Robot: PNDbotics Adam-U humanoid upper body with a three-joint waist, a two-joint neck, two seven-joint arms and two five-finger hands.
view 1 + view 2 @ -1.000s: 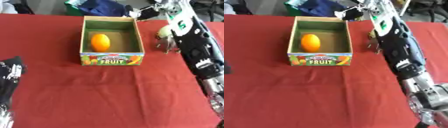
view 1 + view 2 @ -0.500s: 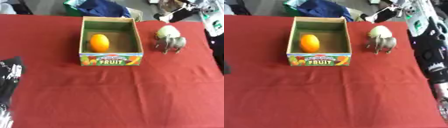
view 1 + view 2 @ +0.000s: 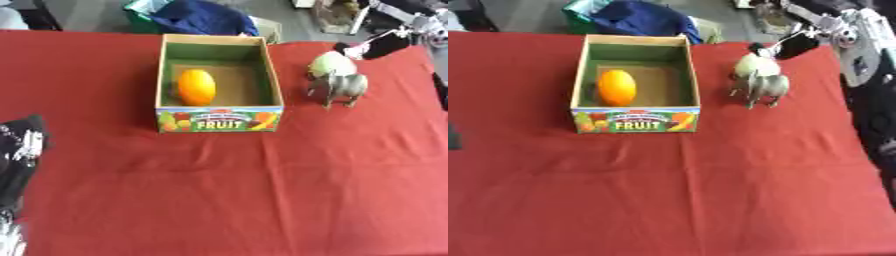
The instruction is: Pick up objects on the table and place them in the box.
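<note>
Box (image 3: pixel 219 120), orange fruit (image 3: pixel 196 87) inside

Right arm (image 3: pixel 859 47) at far right edge, robot hand unclear; left robot hand (image 3: pixel 19 150) idle at lower-left edge.

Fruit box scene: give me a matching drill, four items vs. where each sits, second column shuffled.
Items:
1. orange fruit
2. grey animal figure
3. pale green round object
4. left hand

Places:
A. lower left edge of the view
B. inside the fruit box
C. on the cloth right of the box, nearer the camera
D. right of the box, just behind the figure

Pairs: 1-B, 2-C, 3-D, 4-A
</note>
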